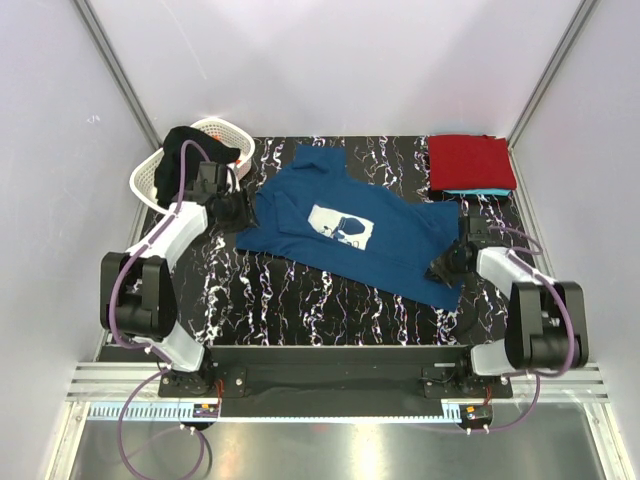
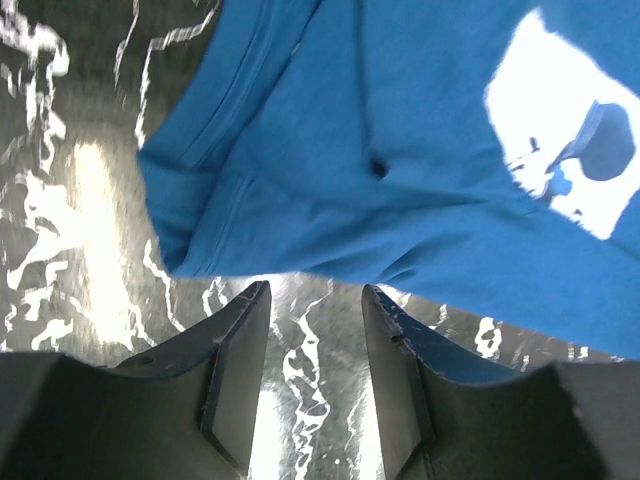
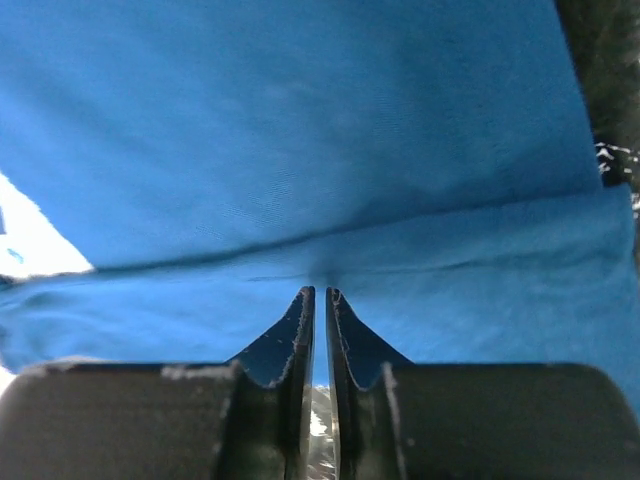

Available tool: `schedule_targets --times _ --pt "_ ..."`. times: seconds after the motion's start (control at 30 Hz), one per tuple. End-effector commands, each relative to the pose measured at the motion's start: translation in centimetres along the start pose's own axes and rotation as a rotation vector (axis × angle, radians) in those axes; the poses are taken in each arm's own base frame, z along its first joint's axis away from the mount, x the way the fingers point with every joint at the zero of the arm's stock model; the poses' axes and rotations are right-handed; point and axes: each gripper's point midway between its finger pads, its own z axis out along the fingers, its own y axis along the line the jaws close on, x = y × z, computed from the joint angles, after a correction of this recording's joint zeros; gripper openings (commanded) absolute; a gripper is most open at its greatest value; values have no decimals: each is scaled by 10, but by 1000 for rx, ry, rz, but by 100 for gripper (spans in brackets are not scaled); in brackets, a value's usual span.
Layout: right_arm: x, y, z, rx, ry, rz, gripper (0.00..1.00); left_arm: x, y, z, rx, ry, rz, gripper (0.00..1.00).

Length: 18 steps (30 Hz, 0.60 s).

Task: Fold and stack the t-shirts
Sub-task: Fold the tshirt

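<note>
A navy blue t-shirt (image 1: 350,225) with a white chest print lies spread on the black marbled table (image 1: 290,300). My left gripper (image 1: 240,212) is at its left sleeve. In the left wrist view that gripper (image 2: 317,292) stands open over bare table, the sleeve edge (image 2: 200,240) just beyond its tips. My right gripper (image 1: 440,270) sits at the shirt's lower right edge. In the right wrist view it (image 3: 320,292) is nearly closed, pinching a puckered fold of the blue cloth (image 3: 320,150). A folded red t-shirt (image 1: 470,160) rests on a turquoise one (image 1: 480,190) at the back right.
A white lattice basket (image 1: 165,172) stands at the back left corner, with a black cloth (image 1: 195,145) in it, close behind my left arm. Grey walls close in the table on three sides.
</note>
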Motion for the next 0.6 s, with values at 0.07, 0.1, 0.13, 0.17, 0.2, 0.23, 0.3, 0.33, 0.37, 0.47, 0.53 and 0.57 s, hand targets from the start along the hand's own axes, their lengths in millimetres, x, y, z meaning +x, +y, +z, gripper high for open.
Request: schedule_targets --times 0.07,0.1,0.13,0.17,0.2,0.23,0.3,0.33,0.37,0.47,0.53,0.57 --pt "4 -29 7 130 53 -51 16 -23 1 -29 -57 -166 -7 49" --pt "0 -36 6 162 36 -48 17 -18 4 -29 -68 -165 1 50" --pt "-3 -40 4 186 17 -56 19 -15 1 -33 -66 -176 6 51" --pt "-10 -47 2 230 -14 -71 21 -11 0 -31 -60 -177 -12 51" --pt "-12 -50 1 245 -19 -75 23 5 6 -24 -61 -148 -30 51" --pt "-16 -57 0 277 -36 -81 24 2 3 -26 -40 -185 -43 51" --pt "-17 -71 0 330 -30 -89 25 23 7 -16 -26 -159 -106 51" --pt "-16 -74 1 324 -15 -60 25 21 3 -14 -1 -189 -130 50" --pt "-15 -75 2 320 -9 -48 25 27 2 -9 8 -186 -198 50" --pt "-24 -78 -4 333 -22 -21 25 50 -1 7 13 -168 -207 50" --pt "-31 -79 -11 355 -40 -21 25 55 -12 9 34 -180 -188 50" --pt "-40 -79 -23 380 -77 -36 25 56 -12 11 28 -189 -187 50"
